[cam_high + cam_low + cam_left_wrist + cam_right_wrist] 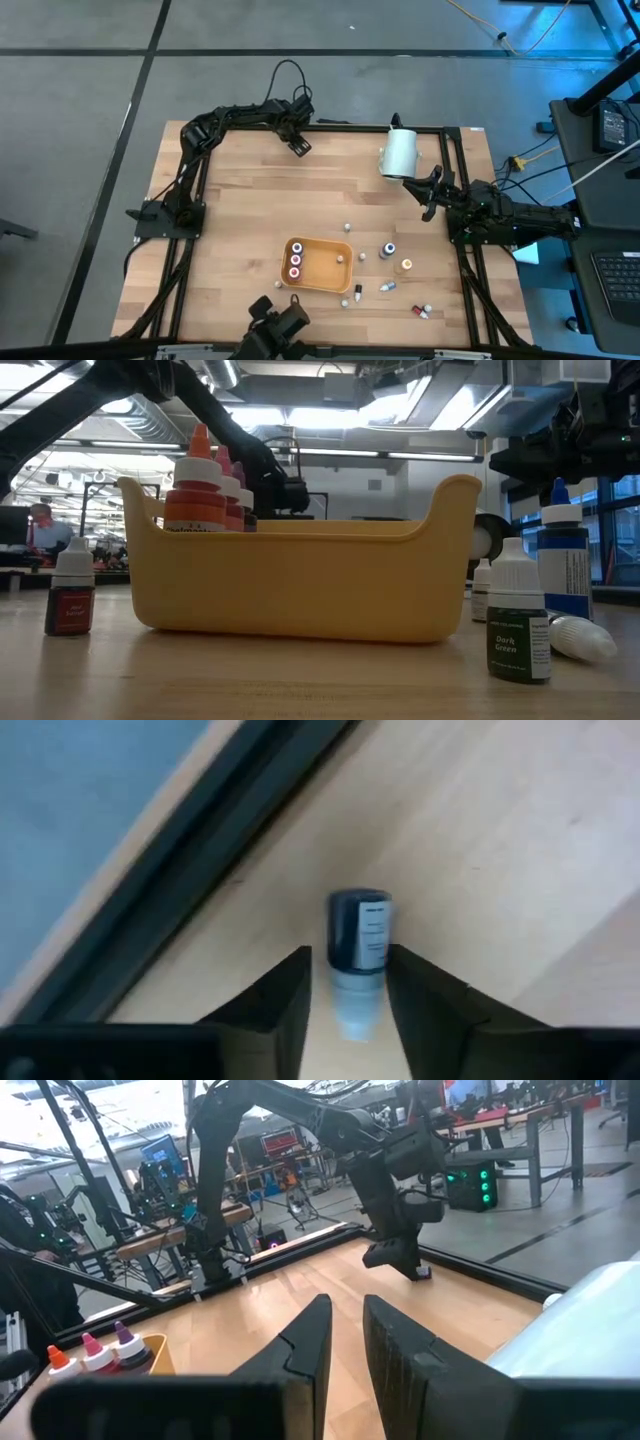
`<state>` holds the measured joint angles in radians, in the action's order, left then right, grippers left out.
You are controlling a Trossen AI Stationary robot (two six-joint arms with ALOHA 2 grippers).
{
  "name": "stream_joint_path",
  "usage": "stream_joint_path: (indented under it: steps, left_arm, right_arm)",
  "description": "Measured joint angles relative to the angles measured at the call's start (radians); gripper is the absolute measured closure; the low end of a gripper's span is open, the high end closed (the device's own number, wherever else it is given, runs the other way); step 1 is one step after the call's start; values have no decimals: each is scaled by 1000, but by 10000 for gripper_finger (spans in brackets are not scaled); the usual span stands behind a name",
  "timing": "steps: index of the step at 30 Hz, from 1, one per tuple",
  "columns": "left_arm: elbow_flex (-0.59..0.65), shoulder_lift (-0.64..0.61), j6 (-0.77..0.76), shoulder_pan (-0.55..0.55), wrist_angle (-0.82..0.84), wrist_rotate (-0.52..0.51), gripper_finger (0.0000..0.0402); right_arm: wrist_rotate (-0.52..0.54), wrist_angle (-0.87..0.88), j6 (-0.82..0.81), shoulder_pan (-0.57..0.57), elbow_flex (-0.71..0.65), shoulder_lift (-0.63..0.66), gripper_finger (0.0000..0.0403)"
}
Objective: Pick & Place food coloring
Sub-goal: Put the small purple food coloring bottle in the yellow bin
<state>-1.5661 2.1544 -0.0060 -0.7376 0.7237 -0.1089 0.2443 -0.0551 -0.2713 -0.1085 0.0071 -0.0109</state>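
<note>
Reaching to the table's far edge, the left gripper (346, 982) has its 2 fingers on both sides of a lying dark bottle (359, 938); whether they clamp it I cannot tell. The right gripper (346, 1342) waits near the white cylinder (399, 152), fingers slightly apart.

Pale wood-grain table (250, 210), black frame rails (190, 200) round its edge. Orange-yellow tray (318, 266) at about 6 o'clock on the table, plain, no pattern. Inside it three bottles (295, 266), caps orange, pink, purple. White cylinder (399, 153) at 1 o'clock. Dark blue bottle (360, 932), white label, clear cap, between the black fingers (290, 995). Right of the tray: blue-capped bottle (388, 250), orange-topped one (407, 265), red one (422, 311) at 5 o'clock. Low view: dark green bottle (519, 625), white cap; dark red bottle (70, 598), white cap.
</note>
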Motion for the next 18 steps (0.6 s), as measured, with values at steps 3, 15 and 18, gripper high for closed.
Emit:
stream_joint_path:
  steps: [3,15,18]
  left_arm:
    - [0,0,16,-2,0,-30,308]
    - [1,-114,71,55,48,-31,335]
    - [1,-202,91,102,55,-21,336]
  right_arm:
    - [0,0,16,0,0,0,337]
    - [-1,0,13,0,0,0,337]
    - [-1,0,12,0,0,0,337]
